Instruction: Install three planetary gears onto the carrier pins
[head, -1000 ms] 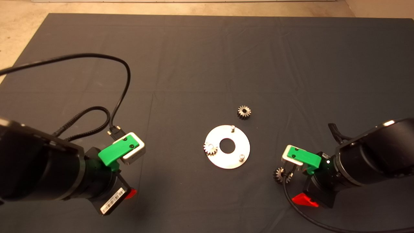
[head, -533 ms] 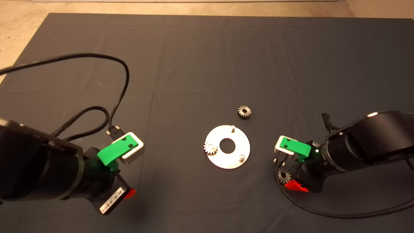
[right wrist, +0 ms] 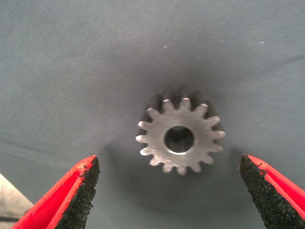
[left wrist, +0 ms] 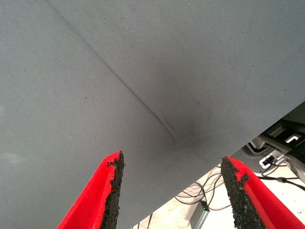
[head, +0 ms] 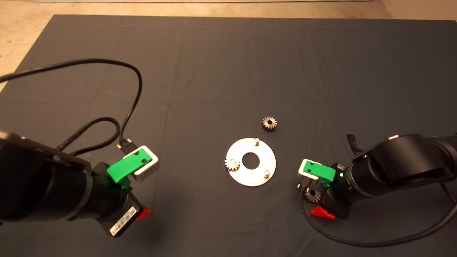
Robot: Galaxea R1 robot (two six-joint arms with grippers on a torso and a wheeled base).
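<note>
Three small silvery-grey metal spur gears in play on the dark mat (head: 221,64) covering the desk: one seated on the pin at the left rim of the flat shiny silver disc (head: 262,176), marked here as the mounted gear (head: 232,164); a second, the loose far gear (head: 269,123), lying flat on the mat just beyond the disc's far edge and apart from it; a third, the near-right gear (right wrist: 180,136), flat on the mat well to the right of the disc, directly under the right pincer (right wrist: 169,191). Two bare silvery upright pins on the disc: the far pin (head: 256,140) near the far rim and the near pin (head: 266,173) near the near-right rim, with the large round centre hole between. Right pincer hovering over the near-right gear, red fingers (right wrist: 71,195) spread wide to either side of it, black pads clear of the teeth, nothing gripped; in the head view, seen as a green bracket with the gear (head: 313,195) peeking out beneath. Left pincer (left wrist: 169,191) parked at the lower left of the mat, fingers part open over bare cloth with a crease, holding nothing, a black cable (head: 135,89) looping behind the arm.
</note>
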